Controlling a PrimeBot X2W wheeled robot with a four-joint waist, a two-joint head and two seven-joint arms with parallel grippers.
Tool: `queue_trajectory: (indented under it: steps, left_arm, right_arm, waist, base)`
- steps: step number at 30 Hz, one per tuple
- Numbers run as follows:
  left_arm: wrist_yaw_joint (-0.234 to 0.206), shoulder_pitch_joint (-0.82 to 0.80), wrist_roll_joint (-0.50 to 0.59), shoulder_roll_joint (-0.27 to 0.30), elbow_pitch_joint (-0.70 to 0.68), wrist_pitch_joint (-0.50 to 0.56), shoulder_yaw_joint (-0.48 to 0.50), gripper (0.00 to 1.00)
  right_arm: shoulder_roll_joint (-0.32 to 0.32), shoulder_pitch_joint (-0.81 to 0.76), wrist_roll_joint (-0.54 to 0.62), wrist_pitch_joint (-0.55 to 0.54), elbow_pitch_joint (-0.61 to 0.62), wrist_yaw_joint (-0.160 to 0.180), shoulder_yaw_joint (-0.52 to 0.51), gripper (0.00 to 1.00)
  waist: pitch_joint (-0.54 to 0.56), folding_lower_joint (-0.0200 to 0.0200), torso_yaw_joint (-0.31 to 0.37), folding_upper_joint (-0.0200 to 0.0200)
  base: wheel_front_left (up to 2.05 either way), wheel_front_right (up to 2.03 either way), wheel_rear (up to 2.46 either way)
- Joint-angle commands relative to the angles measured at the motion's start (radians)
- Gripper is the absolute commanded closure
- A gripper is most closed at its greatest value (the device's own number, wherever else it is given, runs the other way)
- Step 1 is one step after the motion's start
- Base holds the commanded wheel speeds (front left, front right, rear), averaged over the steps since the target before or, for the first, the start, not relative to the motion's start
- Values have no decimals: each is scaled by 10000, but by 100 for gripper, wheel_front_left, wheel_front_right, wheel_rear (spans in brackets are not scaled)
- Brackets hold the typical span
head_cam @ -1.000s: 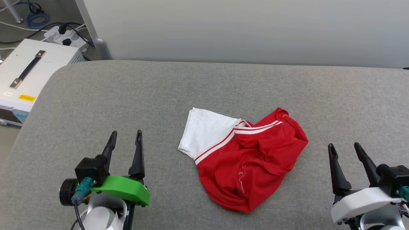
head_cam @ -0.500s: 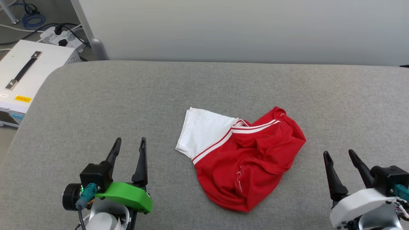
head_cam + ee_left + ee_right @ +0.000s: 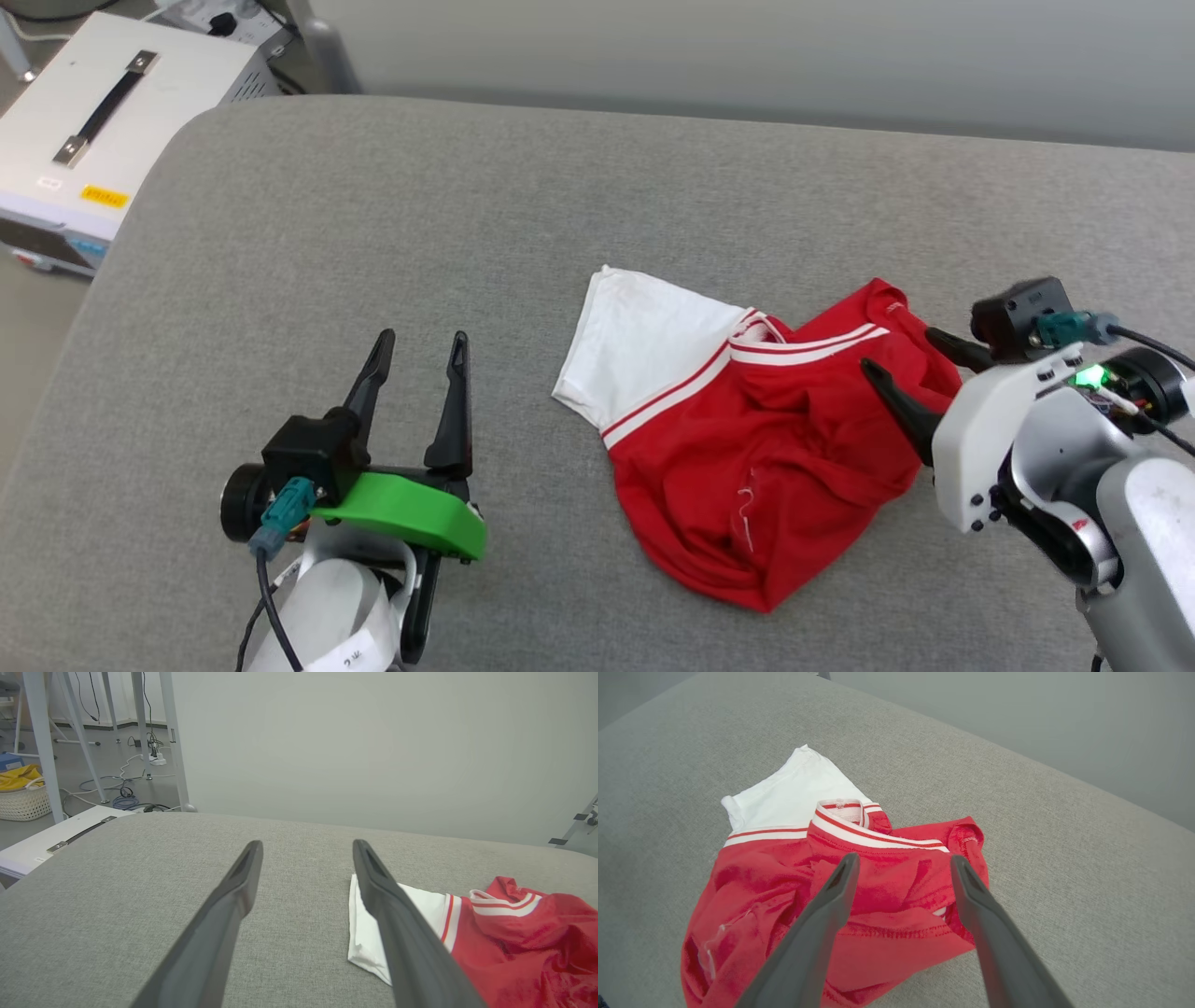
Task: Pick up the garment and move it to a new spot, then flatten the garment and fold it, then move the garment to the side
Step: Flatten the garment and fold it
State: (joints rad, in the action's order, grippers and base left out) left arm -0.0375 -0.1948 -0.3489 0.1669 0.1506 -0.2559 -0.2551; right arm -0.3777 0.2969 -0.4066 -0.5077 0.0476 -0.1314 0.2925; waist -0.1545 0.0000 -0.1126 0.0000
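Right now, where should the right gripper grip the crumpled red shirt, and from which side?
Likely the garment at its white-striped band along the upper edge, from the robot's right and above: that band stands proud of the cushion, and the right gripper is open over it.

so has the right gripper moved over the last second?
Yes. The right gripper has swung left toward the garment: earlier it sat clear of the garment's right edge, now its open fingers reach over that edge.

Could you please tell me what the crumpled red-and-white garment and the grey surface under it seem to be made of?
Crumpled red-and-white garment: soft matte knit, probably jersey; it creases limply.
Grey surface: likely woven upholstery fabric; fine speckled weave, rounded edge.
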Motion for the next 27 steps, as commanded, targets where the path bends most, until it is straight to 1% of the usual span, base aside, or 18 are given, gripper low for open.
queue_trajectory:
  steps: [1, 4, 7, 10, 14, 17, 18, 19, 24, 27]
  left_arm:
    - [105, -201, 72, -122, 30, -58, -1, 0]
    - [264, -376, 196, -303, 75, -58, 51, 0]
    - [386, -533, 317, -467, 116, -58, 146, 0]
    - [508, -658, 408, -666, 130, -58, 258, 0]
    - [681, -731, 521, -873, 185, -58, 351, 0]
    - [753, -697, 584, -975, 241, -58, 456, 0]
    - [767, -670, 597, -998, 265, -58, 500, 0]
    - [784, -640, 619, -1020, 292, -58, 556, 0]
    - [893, -546, 823, -1069, 405, -58, 765, 0]
    - [958, -576, 915, -1081, 471, -58, 854, 0]
  right_arm:
    - [-187, 443, -231, -343, -49, 7, 315, 0]
    - [-610, 1250, -596, -1164, -188, 7, 1189, 0]
    - [-881, 1993, -820, -1594, -443, 7, 1943, 0]
    - [-1070, 2647, -1071, -1951, -1000, 7, 2627, 0]
    - [-1275, 3120, -1413, -2319, -1861, 7, 3252, 0]
    - [-1334, 3190, -1726, -2517, -2277, 7, 3411, 0]
    - [-1343, 3221, -1780, -2471, -2315, 7, 3419, 63]
    - [-1355, 3273, -1829, -2363, -2337, 7, 3402, 99]
    - [-1444, 3678, -1953, -1804, -2122, 7, 3379, 100]
    - [-1474, 4014, -1881, -1231, -1833, 7, 3004, 100]
  waist:
    - [-487, 0, -604, 0]
    - [-757, 0, -969, 0]
    - [-1011, 0, -1270, 0]
    - [-1253, 0, -1546, 0]
    - [-1457, 0, -1811, 0]
    - [-1491, 0, -1875, 0]
    - [-1488, 0, -1866, 0]
    - [-1475, 0, -1836, 0]
    - [-1265, 0, -1524, 0]
    - [-1136, 0, -1319, 0]
  base:
    - [0, 0, 0]
    - [0, 0, 0]
    - [0, 0, 0]
    - [0, 0, 0]
    - [0, 0, 0]
    - [0, 0, 0]
    - [0, 0, 0]
    - [0, 0, 0]
    - [0, 0, 0]
    - [0, 0, 0]
